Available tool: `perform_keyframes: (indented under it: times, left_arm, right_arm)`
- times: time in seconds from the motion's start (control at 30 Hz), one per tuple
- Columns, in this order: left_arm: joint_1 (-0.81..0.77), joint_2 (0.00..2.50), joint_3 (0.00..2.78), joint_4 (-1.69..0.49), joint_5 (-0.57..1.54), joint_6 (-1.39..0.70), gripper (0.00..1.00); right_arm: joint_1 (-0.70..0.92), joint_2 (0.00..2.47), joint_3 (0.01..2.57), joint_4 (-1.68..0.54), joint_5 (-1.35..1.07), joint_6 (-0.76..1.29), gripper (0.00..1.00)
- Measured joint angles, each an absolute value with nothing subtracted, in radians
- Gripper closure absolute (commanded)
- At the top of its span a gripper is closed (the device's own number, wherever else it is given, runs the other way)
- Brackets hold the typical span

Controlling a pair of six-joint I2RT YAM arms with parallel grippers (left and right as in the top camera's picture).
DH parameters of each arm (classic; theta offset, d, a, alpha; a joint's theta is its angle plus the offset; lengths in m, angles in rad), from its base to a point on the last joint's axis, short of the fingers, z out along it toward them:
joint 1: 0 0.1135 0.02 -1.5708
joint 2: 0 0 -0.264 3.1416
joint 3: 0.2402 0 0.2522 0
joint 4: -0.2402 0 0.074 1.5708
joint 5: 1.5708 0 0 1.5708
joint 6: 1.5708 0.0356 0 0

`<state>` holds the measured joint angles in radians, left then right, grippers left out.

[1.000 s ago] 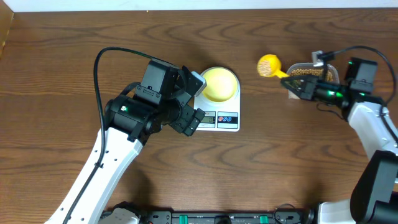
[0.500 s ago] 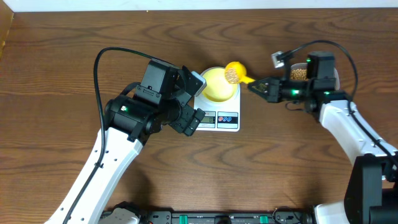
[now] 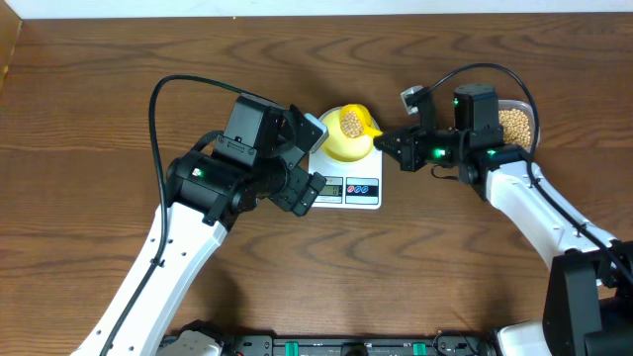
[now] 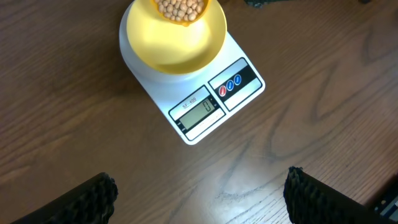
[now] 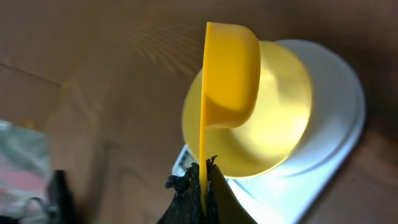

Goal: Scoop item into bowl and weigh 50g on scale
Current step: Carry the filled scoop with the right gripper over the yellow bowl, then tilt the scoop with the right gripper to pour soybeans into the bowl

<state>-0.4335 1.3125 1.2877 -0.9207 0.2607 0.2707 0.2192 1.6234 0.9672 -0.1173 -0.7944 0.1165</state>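
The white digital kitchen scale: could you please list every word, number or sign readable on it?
"0" on the grey LCD display of the white flat digital kitchen scale.
Small print above the display: too small to read.
Marks on its red and blue buttons: too small.

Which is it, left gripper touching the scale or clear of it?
Apart. Left wrist view: the left gripper is open, fingers at the frame's bottom corners, bare table between them and the scale.

Even, soft light keeps the overhead view sharp, with faint shadows on the table (image 3: 99, 119). The left wrist view is crisp, its fingers (image 4: 93, 198) dark and soft-edged. The right wrist view is dim and blurred, and the bowl (image 5: 280, 124) glares behind the scoop (image 5: 230, 62).
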Motion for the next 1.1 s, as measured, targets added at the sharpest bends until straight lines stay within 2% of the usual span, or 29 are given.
perform_keyframes:
  times: [0.47, 1.1]
  left_arm:
    - [-0.434, 1.312, 1.288, -0.921, 0.26, 0.271, 0.12]
    - [-0.434, 1.312, 1.288, -0.921, 0.26, 0.271, 0.12]
  right_arm:
    - [0.262, 1.623, 0.967, -0.115, -0.698, -0.284, 0.99]
    - [0.262, 1.624, 0.967, -0.103, -0.631, -0.566, 0.99]
